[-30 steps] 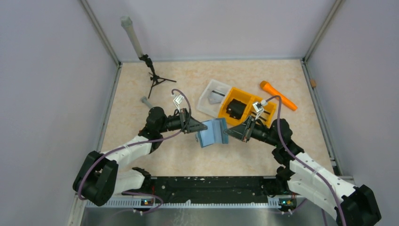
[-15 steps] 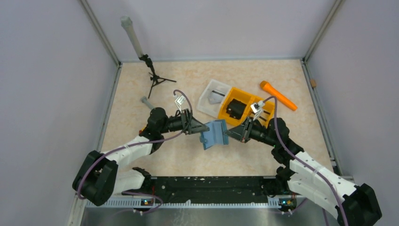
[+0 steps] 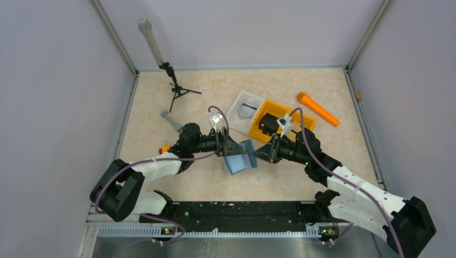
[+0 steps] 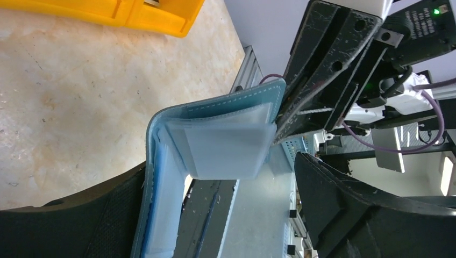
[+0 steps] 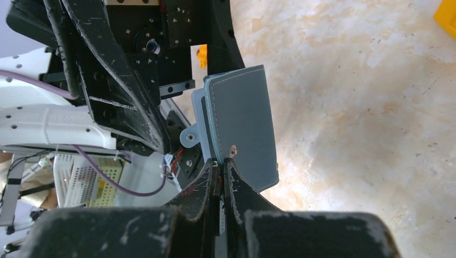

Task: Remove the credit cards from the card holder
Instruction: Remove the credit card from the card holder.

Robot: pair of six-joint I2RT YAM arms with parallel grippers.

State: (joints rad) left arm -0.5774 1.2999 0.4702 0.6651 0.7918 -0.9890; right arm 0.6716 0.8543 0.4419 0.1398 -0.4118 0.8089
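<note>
One stitched edge of the flat teal-blue folding card holder [image 5: 242, 129] sits clenched in the right gripper [image 5: 219, 167]; left gripper [image 4: 220, 177] released, jaws wide.

Odds and ends I can see around the orange bin

The orange bin [image 3: 280, 109] sits on the tan table [image 3: 215, 183] with a black block [image 3: 268, 122] in it. A clear tray [image 3: 234, 107] lies just beside its left side and an orange stick [image 3: 317, 108] near its right. Well to its left I see a grey peg [image 3: 170, 117] and, farther back, a small black tripod [image 3: 177, 90] holding a grey tube [image 3: 150, 42].
</note>
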